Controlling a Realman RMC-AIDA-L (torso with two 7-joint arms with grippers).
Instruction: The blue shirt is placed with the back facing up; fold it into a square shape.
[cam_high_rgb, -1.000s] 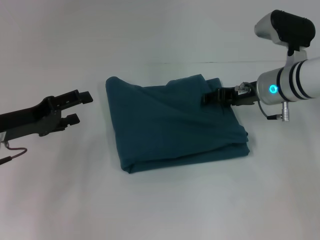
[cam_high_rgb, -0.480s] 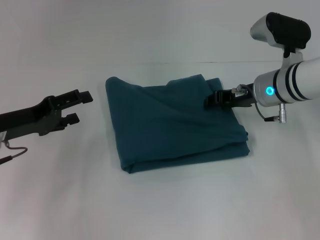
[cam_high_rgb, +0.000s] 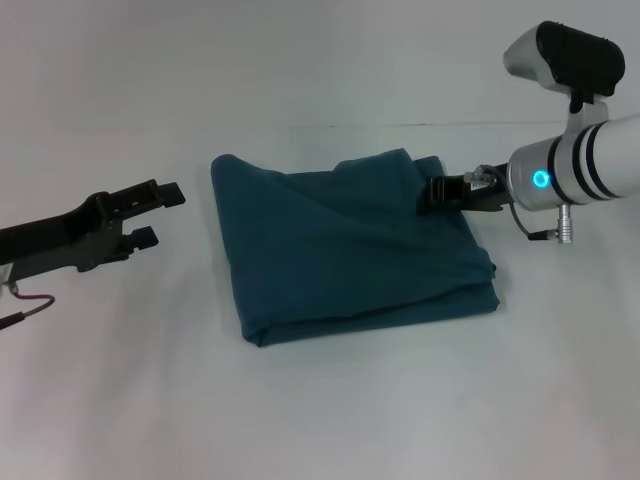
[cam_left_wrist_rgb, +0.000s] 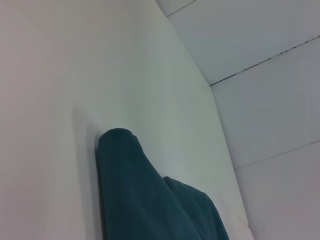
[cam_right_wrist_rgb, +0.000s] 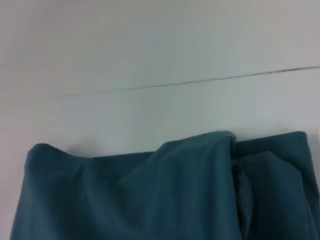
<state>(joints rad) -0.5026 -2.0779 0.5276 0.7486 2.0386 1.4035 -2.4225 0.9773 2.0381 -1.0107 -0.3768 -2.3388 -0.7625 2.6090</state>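
A white table (cam_high_rgb: 330, 400) holds the folded blue shirt (cam_high_rgb: 345, 250). Left gripper (cam_high_rgb: 160, 212) hangs spread apart beside it; right gripper (cam_high_rgb: 432, 194) over the shirt's edge, claw unclear.

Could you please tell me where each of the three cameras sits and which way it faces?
Head view: looks forward and down at the blue shirt, left gripper and right gripper on the table.
Left wrist view: looks along the table at the shirt's rounded corner; no fingers.
Right wrist view: faces the shirt's far edge; no fingers.
All share the shirt.
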